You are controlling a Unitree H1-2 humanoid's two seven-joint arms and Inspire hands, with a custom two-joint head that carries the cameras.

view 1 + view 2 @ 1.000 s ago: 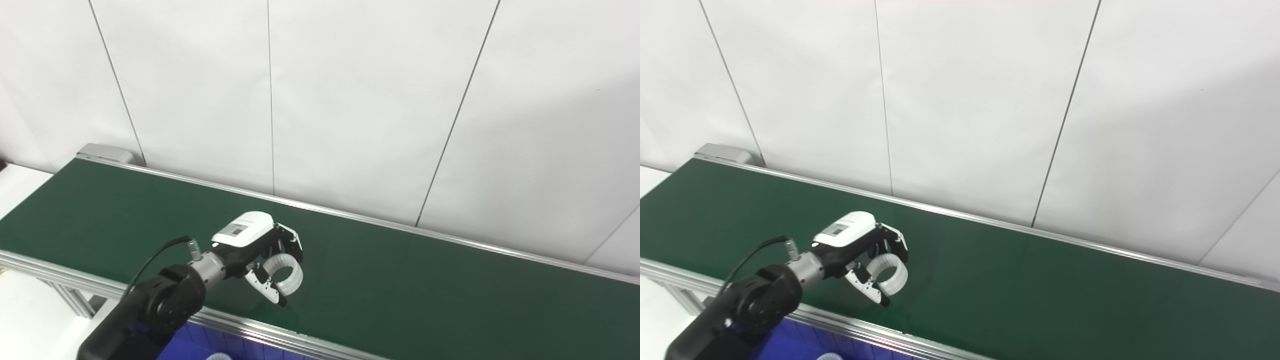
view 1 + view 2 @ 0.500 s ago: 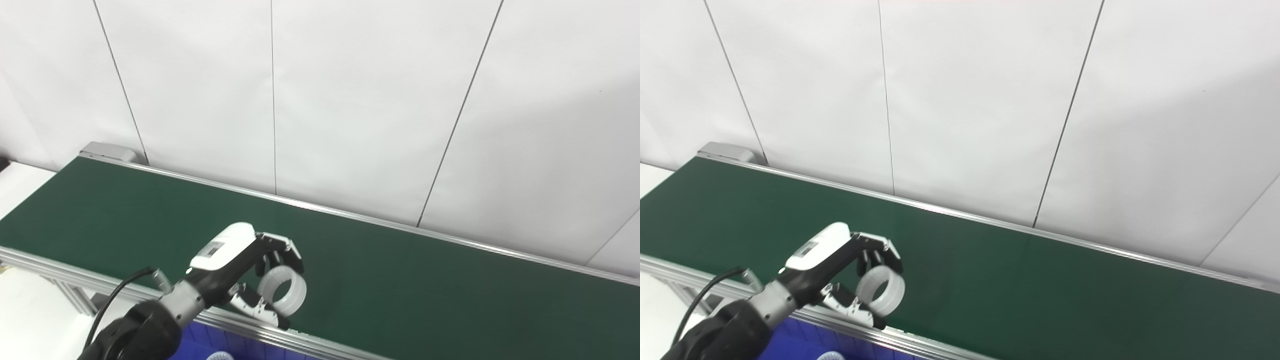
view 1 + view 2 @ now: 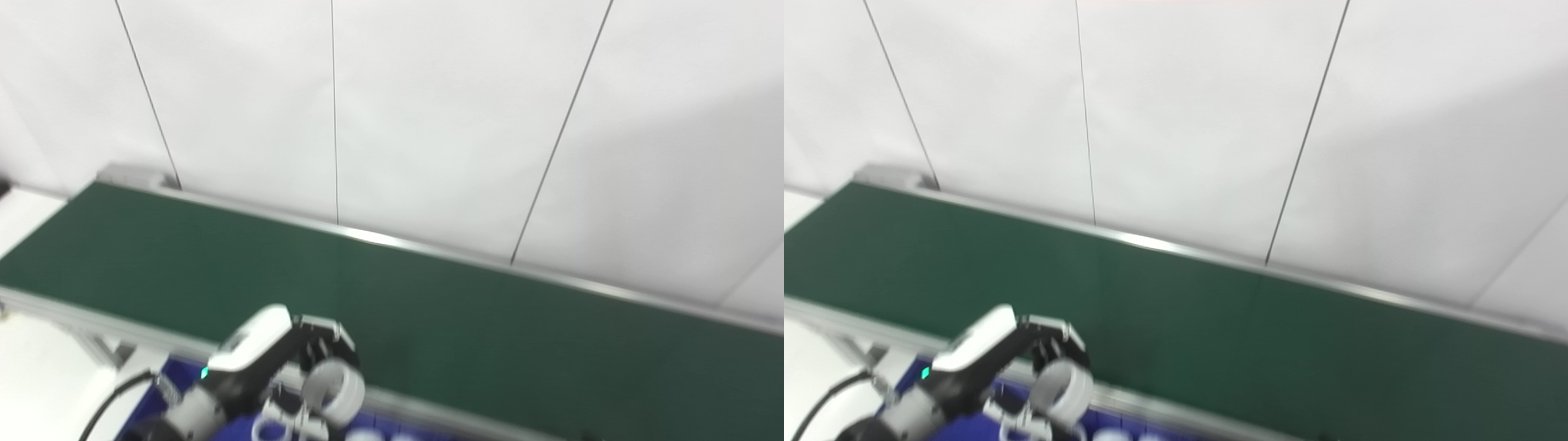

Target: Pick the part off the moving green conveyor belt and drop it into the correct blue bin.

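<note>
Gripped in my left hand (image 3: pixel 288 367) is the white ring-shaped part (image 3: pixel 334 392), my fingers (image 3: pixel 324 343) curled over its top and my thumb under it, so the hand is closed on it. A second ago I held the ring above the green conveyor belt (image 3: pixel 429 306), near its front rail; half a second ago it had reached that rail. Now my hand and the ring are past the rail (image 3: pixel 1176 411) on my side of the belt, lower in the picture and over the blue bin (image 3: pixel 171 380) that shows below the belt's front edge. Inside the bin, just below the belt's rail, I can make out pale rounded shapes (image 3: pixel 1111 436), too blurred to name. Both views are smeared, and the belt's far edge and the white wall panels (image 3: pixel 429 110) behind it sit a little differently than before, so my head has moved as well. The belt itself carries nothing in the stretch I can see to the right of my hand. My right hand just shows at the bottom edge, right of centre.
</note>
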